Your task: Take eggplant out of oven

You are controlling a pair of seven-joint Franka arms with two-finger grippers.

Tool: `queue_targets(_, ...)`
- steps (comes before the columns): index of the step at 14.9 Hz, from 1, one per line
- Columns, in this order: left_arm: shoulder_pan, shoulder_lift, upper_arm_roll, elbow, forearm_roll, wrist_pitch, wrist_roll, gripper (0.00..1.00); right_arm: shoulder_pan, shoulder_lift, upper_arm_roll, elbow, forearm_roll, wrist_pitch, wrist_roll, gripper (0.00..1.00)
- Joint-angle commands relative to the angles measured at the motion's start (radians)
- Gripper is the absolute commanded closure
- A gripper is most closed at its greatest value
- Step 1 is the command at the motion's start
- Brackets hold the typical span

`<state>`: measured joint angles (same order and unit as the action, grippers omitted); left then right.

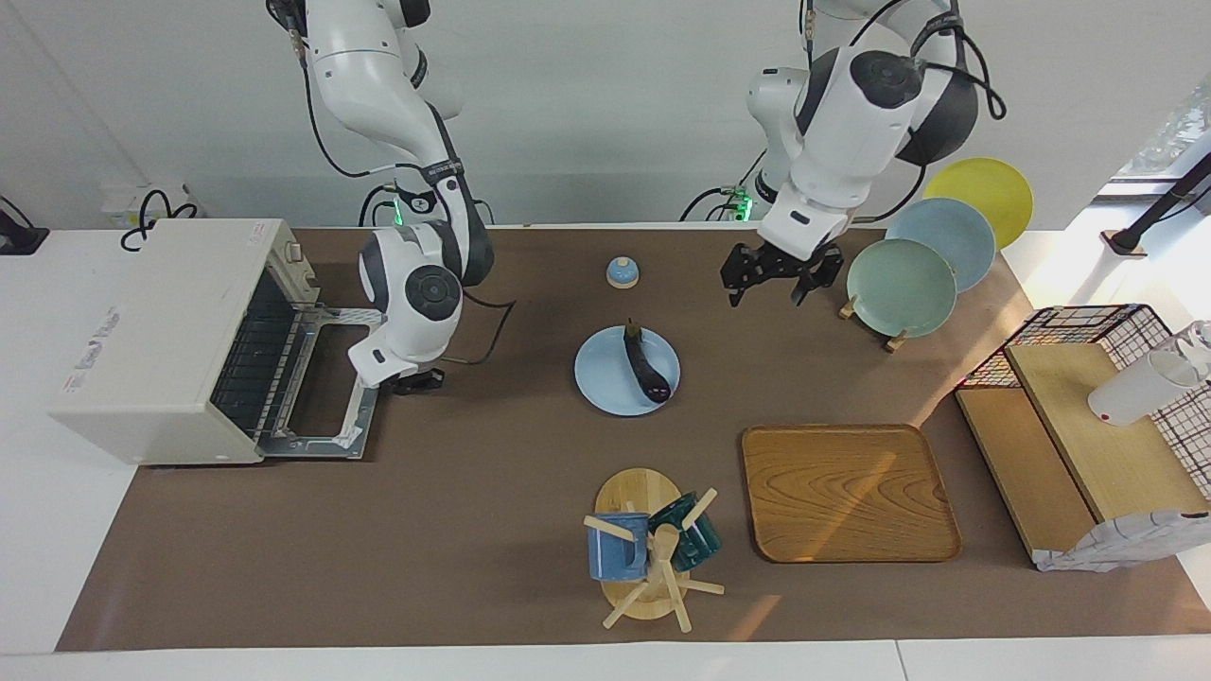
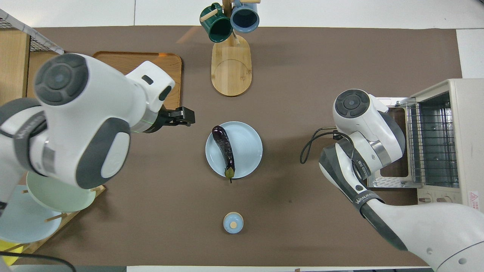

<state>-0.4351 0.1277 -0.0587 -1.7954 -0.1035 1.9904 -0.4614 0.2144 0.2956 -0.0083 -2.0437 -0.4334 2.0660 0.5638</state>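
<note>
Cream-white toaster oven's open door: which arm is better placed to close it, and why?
Probably right: the shut right gripper hangs beside the cream-white toaster oven's dropped door, while the open left gripper hangs over the brown table, well away.

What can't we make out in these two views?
- Right pincer: in the overhead view the arm's own wrist covers it; the facing view doesn't settle whether it touches the oven door.
- Oven interior: only the wire rack shows; the housing hides the rest.
- Yellow plate: cut off at the overhead view's corner.
- Green plate: partly under the left arm in the overhead view.
</note>
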Motion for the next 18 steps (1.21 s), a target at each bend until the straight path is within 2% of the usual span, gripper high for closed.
queue_targets(1,-0.074,0.065,0.017,-0.044,-0.013,0.155,-0.093,0.0,-0.032,-0.029,0.014,-0.032,-0.028,0.011,-0.027,1.0)
queue_targets(3,-0.123,0.102,0.019,-0.077,-0.013,0.231,-0.181,0.0,-0.033,-0.03,0.014,-0.03,-0.028,0.005,-0.028,1.0)
queue_targets(7,-0.177,0.173,0.02,-0.087,-0.012,0.275,-0.275,0.0,-0.033,-0.035,0.014,-0.029,-0.03,-0.037,-0.03,1.0)
queue_targets(13,-0.22,0.174,0.022,-0.148,-0.007,0.281,-0.336,0.0,-0.016,-0.05,0.016,-0.015,-0.1,-0.11,-0.044,1.0)
queue_targets(16,-0.234,0.174,0.02,-0.182,-0.007,0.349,-0.367,0.01,-0.016,-0.081,0.016,-0.003,-0.102,-0.145,-0.097,1.0)
queue_targets(18,-0.24,0.174,0.02,-0.189,-0.007,0.354,-0.368,0.02,-0.024,-0.113,0.014,0.032,-0.102,-0.21,-0.163,1.0)
